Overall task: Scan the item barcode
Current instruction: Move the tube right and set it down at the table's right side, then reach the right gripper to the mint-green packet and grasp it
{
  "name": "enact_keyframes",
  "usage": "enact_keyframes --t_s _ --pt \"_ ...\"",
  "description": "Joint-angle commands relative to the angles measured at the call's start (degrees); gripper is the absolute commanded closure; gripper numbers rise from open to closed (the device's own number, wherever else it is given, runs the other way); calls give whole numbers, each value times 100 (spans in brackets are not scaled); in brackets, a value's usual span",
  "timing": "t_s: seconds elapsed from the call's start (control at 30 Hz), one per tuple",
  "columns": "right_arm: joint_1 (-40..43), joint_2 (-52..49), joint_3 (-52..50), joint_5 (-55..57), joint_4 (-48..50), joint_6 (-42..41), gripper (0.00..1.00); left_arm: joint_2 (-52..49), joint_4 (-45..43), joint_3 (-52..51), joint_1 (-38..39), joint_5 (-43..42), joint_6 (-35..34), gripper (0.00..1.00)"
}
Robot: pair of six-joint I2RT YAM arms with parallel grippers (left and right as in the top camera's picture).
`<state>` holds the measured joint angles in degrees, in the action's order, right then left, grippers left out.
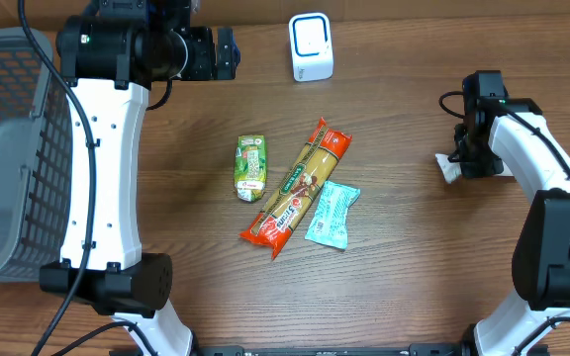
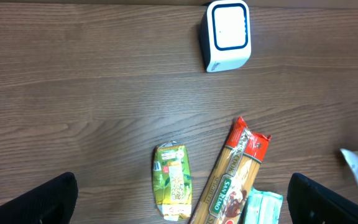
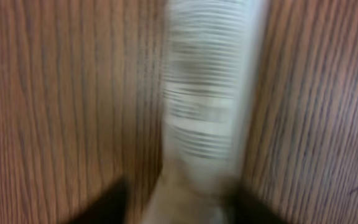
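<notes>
nearest the arm bases, seen from overhead, is a teal packet lying flat. touching its 10 o'clock side is a long spaghetti pack whose long axis runs from about 7 o'clock to 1 o'clock. a small green pack sits just beside it on the 9 o'clock side, lined up roughly 12 to 6.

over at 3 o'clock on the table, well apart from that bunch, is the white packet. from overhead you only get a pale corner poking out at the 9 o'clock side of the right arm's head. the right wrist cam has what overhead hides: the packet fills the middle of the shot, long axis straight 12 to 6, with rows of blurred print running across it. the right gripper has a dark fingertip on either side of the packet's near end. it's too smeared to say whether they're pinching it or just standing beside it, can't tell.

farthest out at 12 o'clock is the white scanner. the left gripper hangs at about 11 o'clock. in the left wrist cam its fingers are spread wide in the bottom corners with nothing held. a grey mesh basket sits at the 9 o'clock edge.
</notes>
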<state>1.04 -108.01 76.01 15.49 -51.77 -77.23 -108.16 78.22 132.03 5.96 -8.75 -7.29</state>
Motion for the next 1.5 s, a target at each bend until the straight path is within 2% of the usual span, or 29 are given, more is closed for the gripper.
enact_keyframes --t_s 0.0,0.13,0.23,0.4,0.5,0.53,0.57,0.63,0.67,0.7,0.8,0.97,1.17,1.27,1.4,1.47 --pt "0 173 181 59 -37 1119 2 -31 -4 35 7 33 90 0" --pt "-31 245 785 -463 -503 2555 0 -31 -4 35 7 35 90 1" --pt "-219 280 1478 -1325 -1078 3729 0 -31 -4 35 7 33 90 0" --pt "-730 245 1528 -2964 -1182 4824 0 -31 -4 35 7 33 90 0" --pt "-1099 223 1296 -3075 -1134 5023 0 -31 -4 35 7 33 90 1" --pt "-1239 212 1200 -3060 -1062 5202 5 -31 -4 35 7 35 90 1" --pt "-1504 210 966 -3060 -831 5882 14 -31 -4 35 7 33 90 0" --pt "-1742 208 741 -3058 -553 6623 25 -31 -4 35 7 33 90 0" --pt "-1965 208 472 -3053 -162 7392 30 -31 -4 35 7 33 90 0" --pt "-2057 203 341 -3021 48 7742 33 -31 -4 35 7 35 90 0" --pt "-2282 190 -55 -2944 662 8391 33 -31 -4 35 7 35 90 0" --pt "-2459 179 -553 -2695 1217 8695 33 -31 -4 35 7 35 90 0" --pt "-2461 179 -916 -2559 1180 8695 41 -31 -4 35 7 35 90 0" --pt "-2459 179 -1047 -2557 1191 8693 41 -31 -4 35 7 33 90 0" --pt "-2455 175 -1222 -2201 1276 8542 31 -31 -4 35 7 33 90 0" --pt "-2448 146 -1244 -1550 1268 7971 25 -31 -4 35 7 33 90 0"
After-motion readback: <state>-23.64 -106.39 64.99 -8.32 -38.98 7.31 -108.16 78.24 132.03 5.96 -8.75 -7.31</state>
